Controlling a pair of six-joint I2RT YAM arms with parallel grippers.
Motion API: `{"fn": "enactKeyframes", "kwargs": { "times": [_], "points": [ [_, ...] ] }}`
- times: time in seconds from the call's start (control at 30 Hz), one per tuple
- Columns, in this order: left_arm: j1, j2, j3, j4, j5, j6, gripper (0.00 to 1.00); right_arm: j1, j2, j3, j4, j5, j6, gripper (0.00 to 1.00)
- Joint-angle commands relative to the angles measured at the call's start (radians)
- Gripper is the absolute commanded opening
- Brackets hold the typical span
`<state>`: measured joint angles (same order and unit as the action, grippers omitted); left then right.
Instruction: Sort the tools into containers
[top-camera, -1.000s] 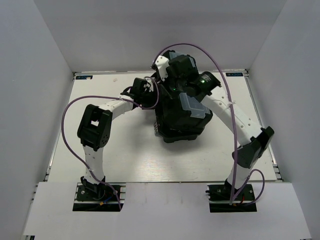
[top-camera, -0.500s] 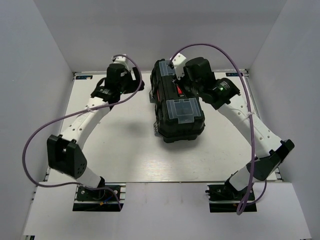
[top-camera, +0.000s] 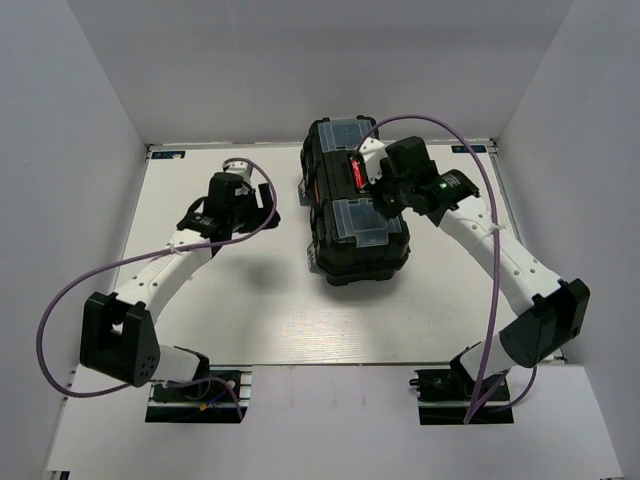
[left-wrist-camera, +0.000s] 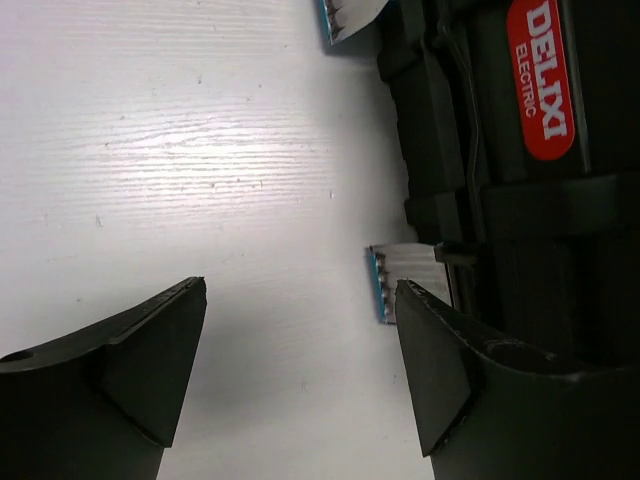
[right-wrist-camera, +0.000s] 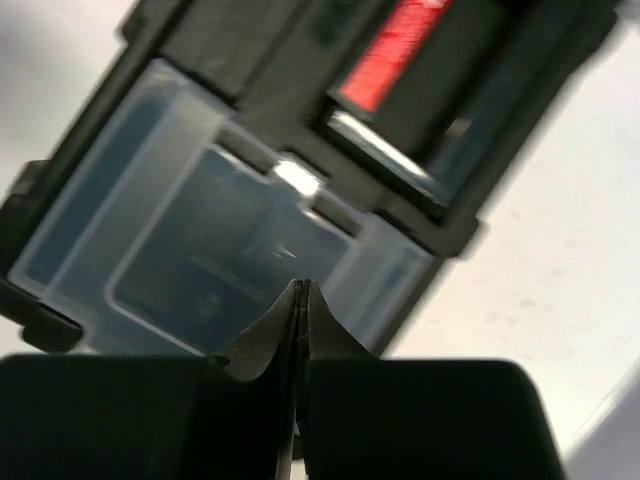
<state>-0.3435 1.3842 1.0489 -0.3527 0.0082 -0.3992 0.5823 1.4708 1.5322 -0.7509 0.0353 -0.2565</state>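
White walls box in a pale wood-grain worktop (top-camera: 250, 300), with open room left of and in front of the closed black toolbox (top-camera: 360, 262), which sits far centre, red handle (top-camera: 355, 170) on top. Left fingers (left-wrist-camera: 150, 350) hang spread wide just beside its left wall. Right fingers (right-wrist-camera: 270, 345), pressed together, hover over its near clear-lidded box (right-wrist-camera: 190, 250), arm arched high.
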Motion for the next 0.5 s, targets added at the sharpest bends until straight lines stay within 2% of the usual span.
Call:
{"fn": "enactKeyframes", "kwargs": {
  "times": [0.0,0.3,0.47],
  "points": [
    [0.006,-0.123,-0.035,0.041,0.029,0.025,0.86,-0.001,0.028,-0.015,0.007,-0.147,0.016,0.00],
    [0.006,-0.220,-0.130,0.041,0.019,0.056,0.92,-0.016,0.095,-0.007,-0.030,-0.225,0.045,0.00],
    [0.006,-0.275,-0.173,0.052,0.019,0.066,0.93,-0.018,0.085,0.058,-0.033,-0.175,0.043,0.00]
  ]
}}
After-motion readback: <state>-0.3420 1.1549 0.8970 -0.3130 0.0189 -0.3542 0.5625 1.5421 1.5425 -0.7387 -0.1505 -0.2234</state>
